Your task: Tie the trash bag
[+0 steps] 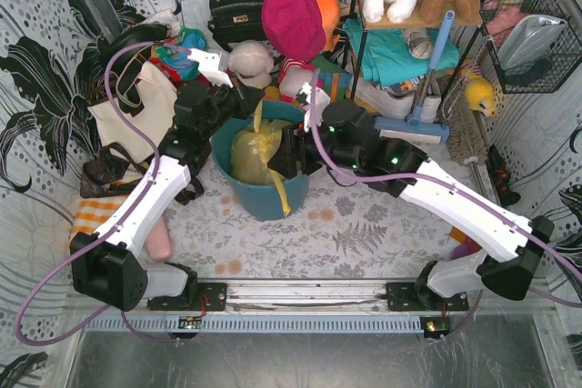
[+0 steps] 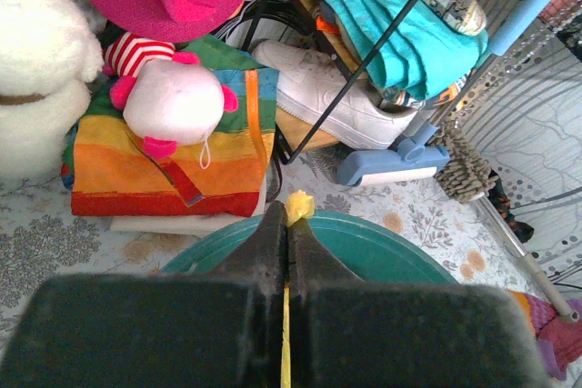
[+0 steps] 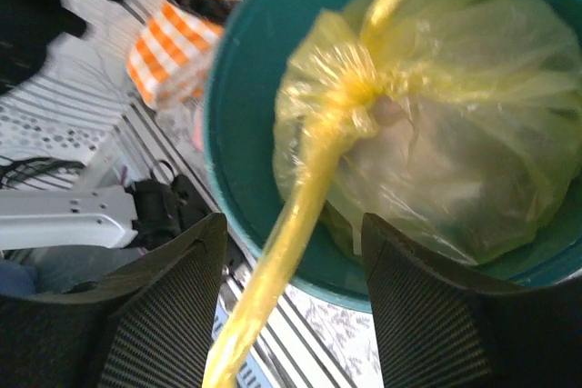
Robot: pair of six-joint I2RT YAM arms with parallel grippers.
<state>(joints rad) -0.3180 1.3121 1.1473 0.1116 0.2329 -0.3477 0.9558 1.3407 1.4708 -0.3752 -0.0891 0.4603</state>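
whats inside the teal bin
The yellow trash bag, gathered at the top with two twisted tails leading out. Its contents are a pale blur through the plastic, and the bag covers the bottom of the bin.

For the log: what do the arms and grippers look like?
Both the left arm and right arm have white links, black joint housings and a purple cable looping alongside. Green lights glow on the right arm. The left gripper and right gripper have black fingers; the right's pads are finely ribbed.
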